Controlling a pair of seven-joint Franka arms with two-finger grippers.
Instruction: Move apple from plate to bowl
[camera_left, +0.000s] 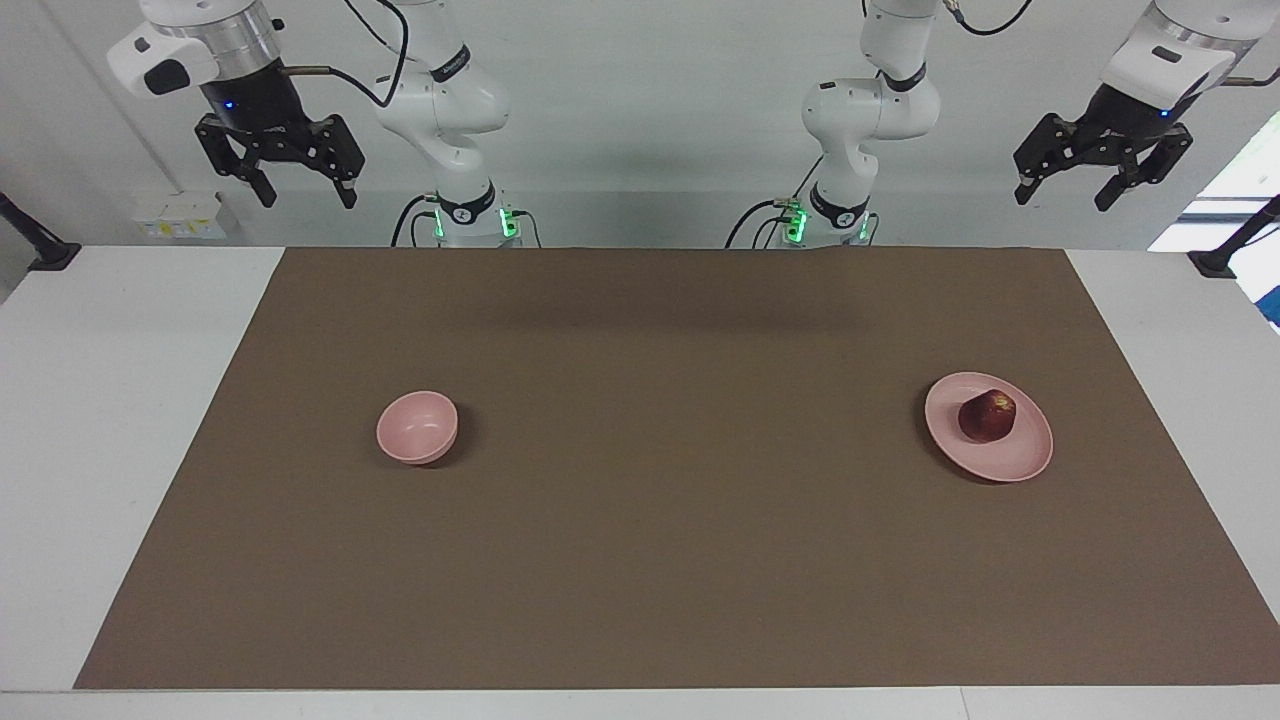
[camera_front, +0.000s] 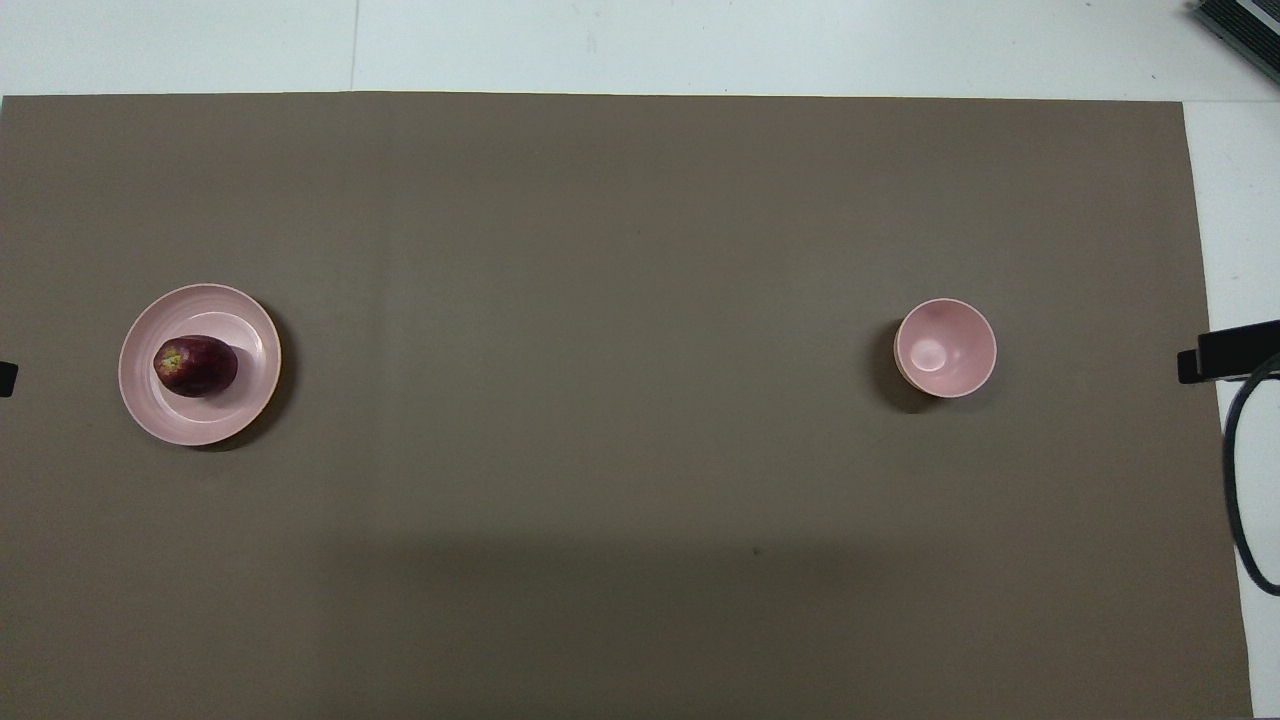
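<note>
— Brown mat (camera_left: 660, 520) covers the table; where's the apple (camera_left: 987, 415)?

— On the plate (camera_left: 1010, 462), toward the left arm's end. The bowl (camera_left: 417, 428) sits well apart, toward the right arm's end.

— And the claws?

— Left gripper (camera_left: 1065, 195) and right gripper (camera_left: 305, 193) both hang high by the bases, jaws spread wide, holding nothing.

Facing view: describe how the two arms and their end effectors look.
Both arms are glossy white with rounded joints and black bands. Black cables run along them, and green lights glow at their bases. Each wrist has a silver ring above a black body with a small blue light. The left end effector and right end effector are black, two-fingered, with outer links.
</note>
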